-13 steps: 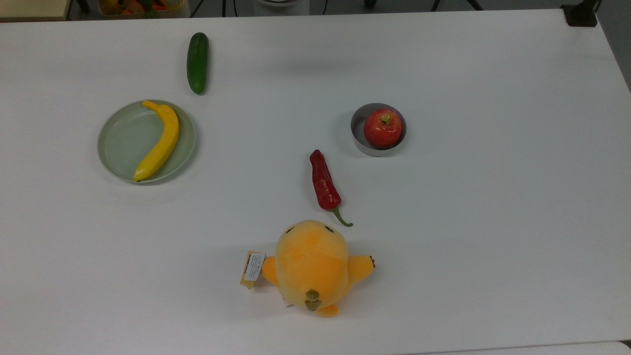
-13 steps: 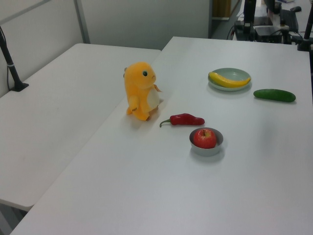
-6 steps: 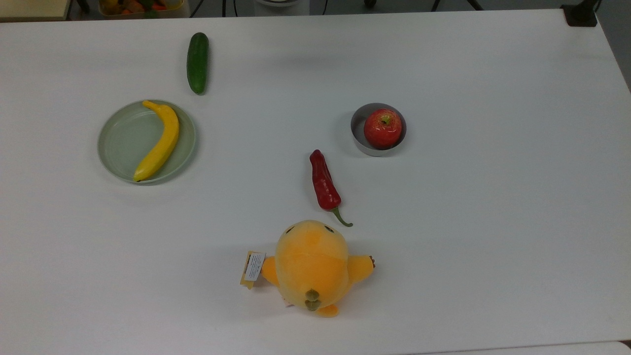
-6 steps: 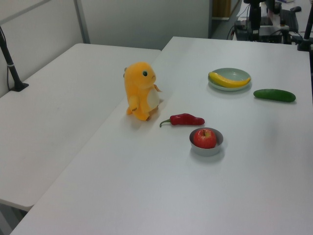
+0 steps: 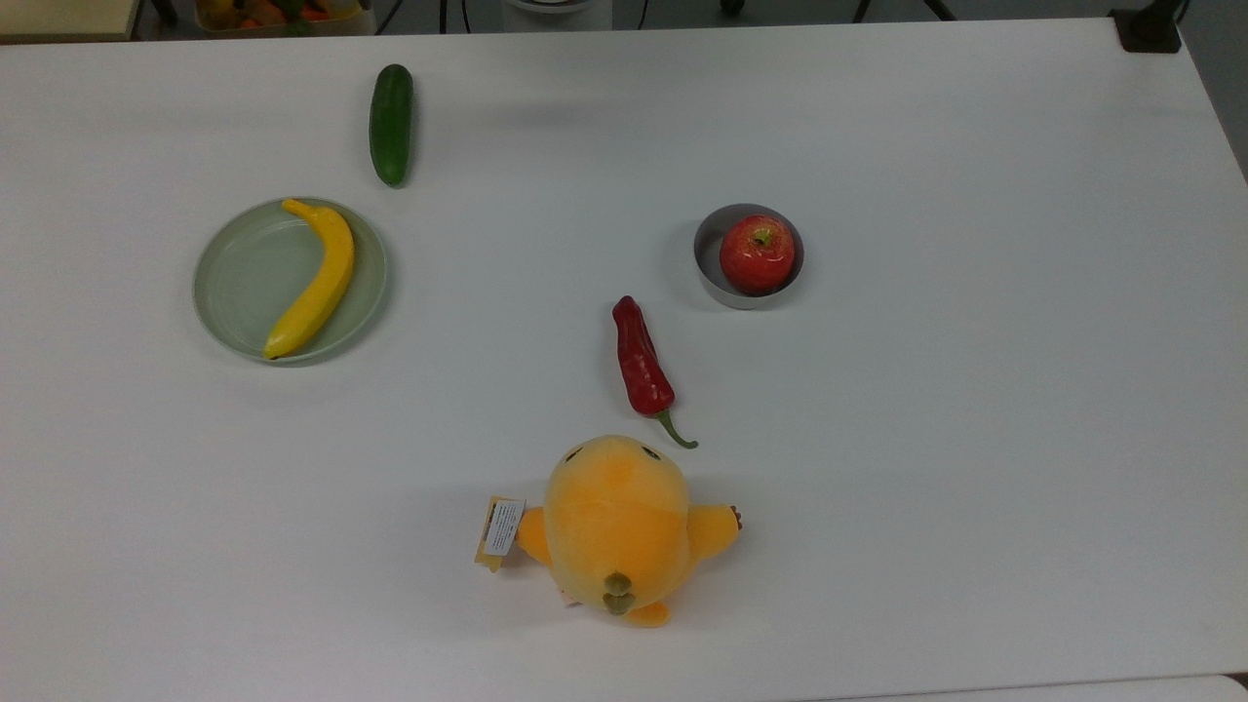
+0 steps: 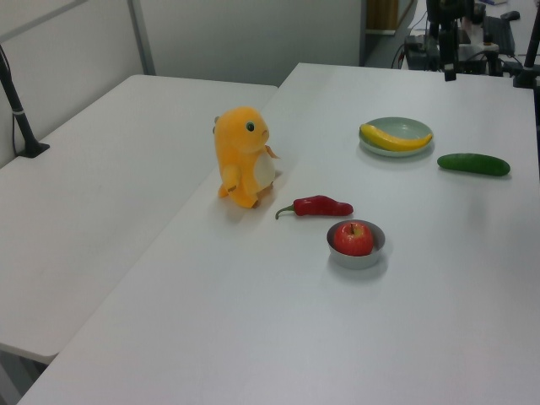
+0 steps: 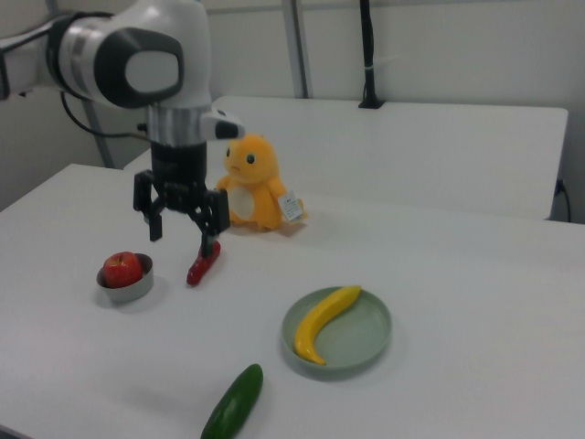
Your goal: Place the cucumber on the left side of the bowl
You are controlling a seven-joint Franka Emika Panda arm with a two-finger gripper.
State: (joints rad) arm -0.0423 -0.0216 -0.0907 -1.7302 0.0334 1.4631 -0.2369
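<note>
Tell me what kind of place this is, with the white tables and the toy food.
Probably a robotics lab or test room. A robot arm with an open pincer hangs over a plain white table, which holds props: a cucumber, a bowl with an apple, and a plush toy.

Your arm [image 7: 128, 55] is glossy white with rounded shells — one big joint cap shows a dark grey band around a pale oval face. Below it you have a short silver-grey wrist collar, then a white flange with a small side tab. Your gripper [image 7: 181, 240] is black — a blocky body carrying two slim black fingers [image 7: 208, 245], set wide apart. A thin dark cable trails behind your arm.
</note>
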